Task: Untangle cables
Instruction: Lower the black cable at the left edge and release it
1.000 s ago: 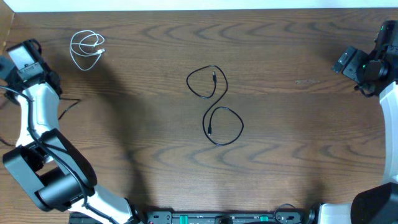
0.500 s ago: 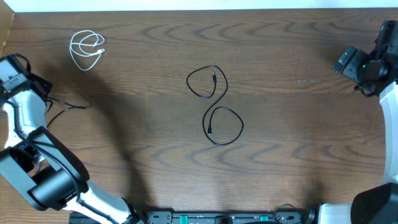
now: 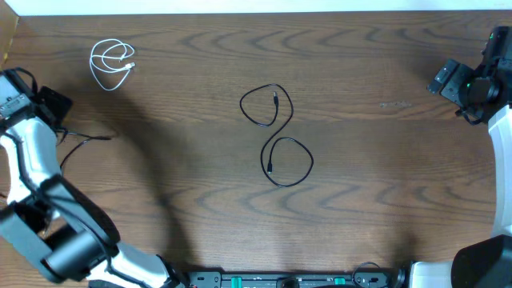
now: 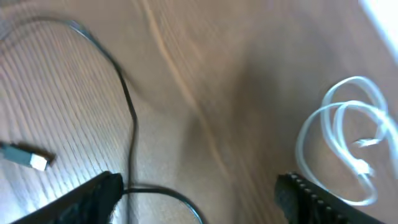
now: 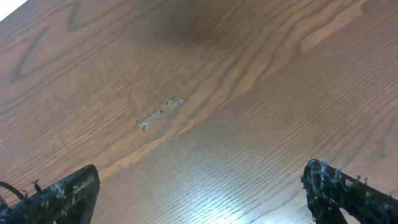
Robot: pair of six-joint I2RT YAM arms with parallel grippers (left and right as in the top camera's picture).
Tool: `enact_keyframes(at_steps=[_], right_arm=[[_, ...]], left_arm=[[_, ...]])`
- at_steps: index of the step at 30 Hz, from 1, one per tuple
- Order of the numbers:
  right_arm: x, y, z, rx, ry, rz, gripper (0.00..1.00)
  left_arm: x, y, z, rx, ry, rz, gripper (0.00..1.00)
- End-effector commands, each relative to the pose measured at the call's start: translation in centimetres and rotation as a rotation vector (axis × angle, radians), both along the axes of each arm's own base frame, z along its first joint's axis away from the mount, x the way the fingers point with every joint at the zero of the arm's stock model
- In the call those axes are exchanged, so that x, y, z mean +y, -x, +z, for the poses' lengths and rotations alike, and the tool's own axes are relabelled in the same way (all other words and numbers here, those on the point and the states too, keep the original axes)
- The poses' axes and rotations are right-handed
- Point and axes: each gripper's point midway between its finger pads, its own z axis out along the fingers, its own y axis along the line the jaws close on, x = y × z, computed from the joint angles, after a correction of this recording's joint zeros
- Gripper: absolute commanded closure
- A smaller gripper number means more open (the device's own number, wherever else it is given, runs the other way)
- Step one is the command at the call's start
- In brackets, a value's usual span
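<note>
The left fingers (image 4: 93,198) stand wide apart with nothing clamped between them. A thin black cable (image 4: 132,118) runs down past the tip of the finger at the lower left of the left wrist view and bends in under the gap; the blur does not let me tell whether it touches that finger. Its plug (image 4: 26,157), with a pale metal end, lies flat on the wood further out to that side. Out beyond the other finger the white cable (image 4: 339,146) lies in a loose coil of overlapping loops.

The right fingers (image 5: 59,198) are also spread wide and hold nothing. Between and ahead of them there is only the brown wood-grain tabletop (image 5: 261,93), with a small pale scuff mark (image 5: 160,113) on it.

From overhead, the left arm (image 3: 32,156) reaches along the left edge. The thin black cable (image 3: 84,141) trails across the wood just beside it, and the white cable (image 3: 120,62) rests in the far left corner, near the arm's end but apart from it. The right arm (image 3: 472,88) sits at the far right edge, well away from every cable. Near the middle of the tabletop (image 3: 384,200) lies another black cable (image 3: 280,132), curled in a figure eight of two loops, each plug end lying inside a loop, well apart from both arms.
</note>
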Motion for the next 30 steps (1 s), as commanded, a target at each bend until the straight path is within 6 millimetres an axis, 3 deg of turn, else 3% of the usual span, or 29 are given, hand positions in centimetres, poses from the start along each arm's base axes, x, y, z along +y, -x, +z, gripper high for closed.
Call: enact_keyframes(at_steps=[1,6,16,18,21,25,30], right_arm=[[-0.1,0.0,-0.2,0.005,-0.001,-0.014,0.01],[-0.1,0.0,-0.2,0.005,-0.001,-0.014,0.01],[-0.1,0.0,-0.2,0.005,-0.001,-0.014,0.01],[-0.1,0.0,-0.2,0.005,-0.001,-0.014,0.01],[-0.1,0.0,-0.2,0.005,-0.001,-0.014,0.01],[-0.1,0.0,-0.2,0.005,-0.001,-0.014,0.01],[-0.1,0.0,-0.2,0.005,-0.001,-0.014,0.01]], left_arm=[[0.4,0.3,3.6,-0.067,-0.049,0.009,0.28],[-0.4,1.2,1.6,0.004,0.004,0.008,0.28],[-1.4,2.9,-6.6,0.196,0.141,0.013,0.27],[-1.1,3.2,-7.2,0.207,0.151,0.022,0.2],[-0.4,3.9,-7.5,0.209,0.158,0.047,0.2],[1.2,7.5,-8.2,0.232,0.22,0.253,0.2],[2.3,9.7,-8.9,0.242,0.256,0.334,0.2]])
